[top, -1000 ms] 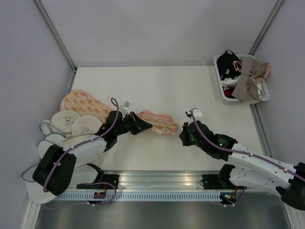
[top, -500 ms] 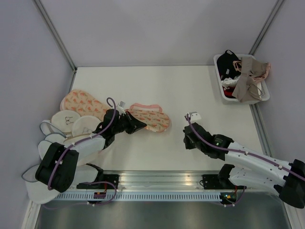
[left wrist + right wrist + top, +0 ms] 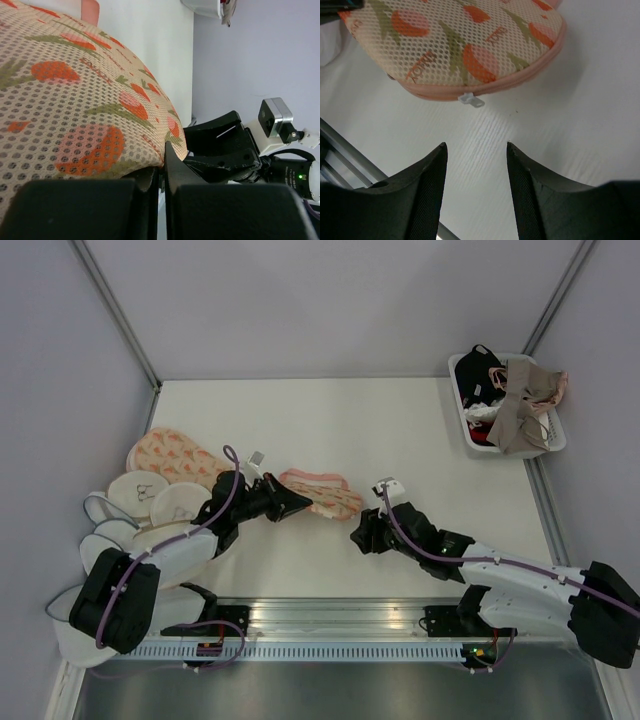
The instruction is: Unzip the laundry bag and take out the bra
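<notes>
The laundry bag [image 3: 322, 492] is a peach mesh pouch with orange-red print and pink trim, held up above mid-table. My left gripper [image 3: 298, 503] is shut on its left end; in the left wrist view the bag's mesh [image 3: 75, 95] bulges over the pinched jaws [image 3: 163, 172]. My right gripper [image 3: 358, 537] stands open just short of the bag's near right edge, touching nothing. In the right wrist view the bag [image 3: 455, 45] lies ahead of the open gripper [image 3: 476, 146], and a small white zipper pull [image 3: 471, 100] sticks out from the pink trim. The bra is hidden.
A second peach printed pouch [image 3: 172, 460] and several white mesh pouches [image 3: 150, 505] are stacked at the left edge. A white bin [image 3: 466, 432] at the back right holds a beige bra [image 3: 520, 405] and a black garment [image 3: 476, 368]. A metal rail [image 3: 330, 625] runs along the near edge.
My right gripper has opened from shut and swung left toward the bag's near edge. The left gripper has kept its hold, and the bag has shifted slightly with it.
</notes>
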`<action>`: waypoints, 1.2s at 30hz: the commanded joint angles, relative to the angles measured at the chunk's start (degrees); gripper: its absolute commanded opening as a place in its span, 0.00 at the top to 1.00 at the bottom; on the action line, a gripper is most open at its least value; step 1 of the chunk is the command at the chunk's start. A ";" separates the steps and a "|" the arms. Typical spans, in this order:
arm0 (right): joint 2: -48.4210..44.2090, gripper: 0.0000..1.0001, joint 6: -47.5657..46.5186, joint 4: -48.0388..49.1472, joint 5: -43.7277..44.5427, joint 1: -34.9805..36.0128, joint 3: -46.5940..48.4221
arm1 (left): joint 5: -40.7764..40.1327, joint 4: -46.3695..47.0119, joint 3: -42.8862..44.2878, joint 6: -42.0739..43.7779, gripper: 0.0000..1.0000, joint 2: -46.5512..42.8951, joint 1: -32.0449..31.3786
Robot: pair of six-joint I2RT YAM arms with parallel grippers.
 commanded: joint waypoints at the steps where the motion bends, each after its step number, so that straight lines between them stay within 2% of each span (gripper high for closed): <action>1: 1.53 0.44 -1.23 10.65 -2.77 0.12 -0.34 | 2.77 4.70 -1.07 -2.87 0.98 -1.77 -0.05; 6: 4.95 0.45 -1.49 13.29 -3.13 0.12 0.89 | 3.47 5.58 -2.30 -3.58 0.98 -2.65 -0.57; 9: 6.79 0.50 -2.02 13.74 -1.38 0.12 1.86 | 4.00 6.11 -2.83 -4.19 0.98 -3.35 -0.84; 12: 8.55 0.60 -3.07 13.56 0.29 0.12 2.91 | 4.18 5.85 -3.18 -4.20 0.98 -4.32 -0.93; 13: 8.91 0.68 -3.34 13.56 0.47 0.12 3.09 | 4.18 5.67 -3.27 -4.28 0.98 -4.58 -0.93; 14: 9.26 0.72 -3.69 13.48 0.82 0.20 3.18 | 4.26 5.49 -3.36 -4.20 0.98 -4.76 -1.01; 15: 9.35 0.80 -3.78 13.39 1.35 0.12 3.27 | 4.35 5.41 -3.36 -4.02 0.98 -5.02 -1.01; 17: 8.92 0.89 -4.04 12.69 2.05 0.12 3.18 | 4.53 4.53 -3.36 -3.41 0.98 -5.11 -1.01; 18: 8.04 0.99 -3.96 12.34 2.40 0.12 3.09 | 4.62 4.18 -3.36 -2.88 0.98 -4.94 -1.01; 19: 7.42 1.00 -3.96 11.81 2.67 0.20 3.01 | 4.62 4.09 -3.62 -2.70 0.98 -4.85 -1.01; 25: 0.39 1.00 -4.83 5.66 2.95 0.12 1.60 | 4.62 5.84 -5.03 -2.79 0.98 -3.27 -1.01; 26: -0.22 0.96 -5.10 4.96 2.07 0.12 1.60 | 4.62 6.19 -5.03 -2.88 0.98 -3.00 -1.01; 27: -1.19 0.83 -5.45 4.86 1.27 0.12 1.51 | 4.70 6.63 -5.03 -3.23 0.98 -2.74 -1.01; 30: -2.34 0.60 -6.15 6.35 -2.94 0.12 0.63 | 5.14 7.69 -4.59 -3.75 0.98 -1.86 -1.01; 36: 1.08 0.57 -6.24 7.41 -8.49 0.12 1.68 | 6.02 8.04 -3.63 -3.76 0.98 -1.51 -1.01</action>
